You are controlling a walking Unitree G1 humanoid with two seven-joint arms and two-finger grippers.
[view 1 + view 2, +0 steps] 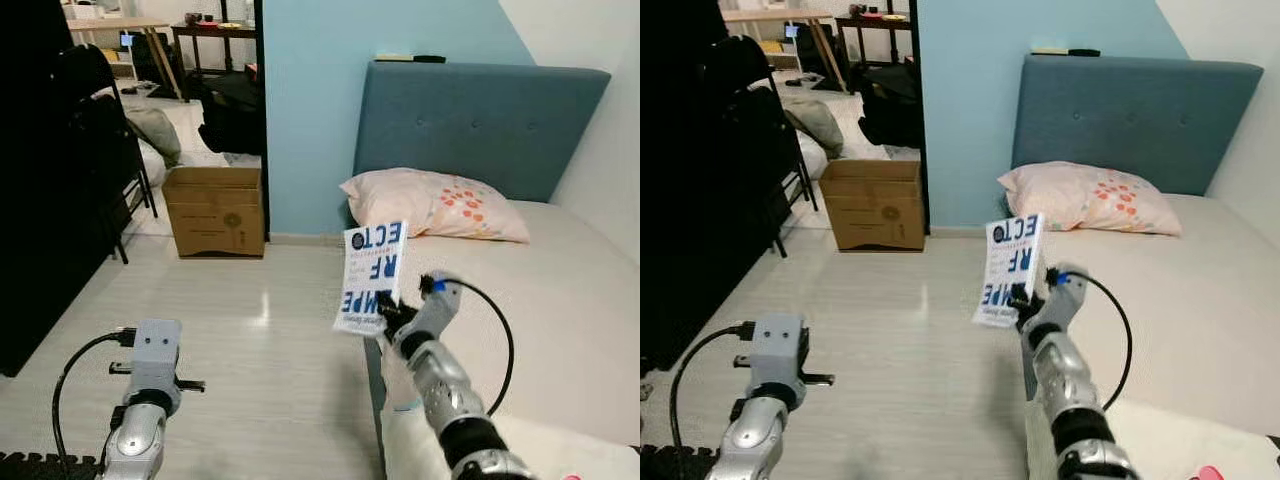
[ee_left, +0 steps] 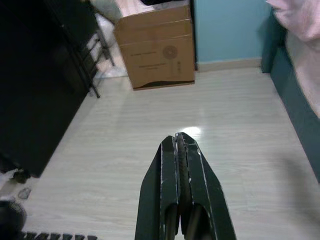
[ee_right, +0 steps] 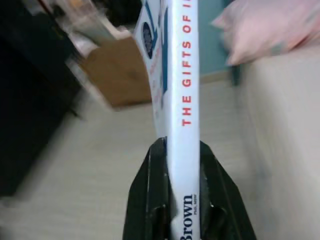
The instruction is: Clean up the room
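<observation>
**Book clamped and held aloft beside the bed**

The right gripper (image 3: 182, 200) has its two black fingers pressed against the covers of a white book (image 1: 372, 277), one finger on each face, near the lower end of the spine. The book stands roughly upright, its blue-lettered cover turned toward the head camera, its red-lettered spine toward the wrist camera. It hangs in the air over the near edge of the bed (image 1: 560, 300), touching nothing but the fingers. The left gripper (image 2: 181, 175) has its fingers closed together on nothing and is held high over the pale floor (image 1: 250, 330).

Around them: a pink patterned pillow (image 1: 435, 205) lies against the blue headboard (image 1: 480, 120); a cardboard box (image 1: 215, 210) stands on the floor by the doorway, well apart from the book; a dark shelf unit (image 1: 50, 180) runs along the robot's left.

Risks, as I judge them: the grip sits at one end of the book, so most of its weight stands above the fingers. A quick swing or turn could make it pivot or slip between the pads. The covers could also splay open if the hold loosens. Where the book belongs is not evident, so a poor choice of place is possible.

Count: one book, one pillow, one box, one bed, two grippers.
</observation>
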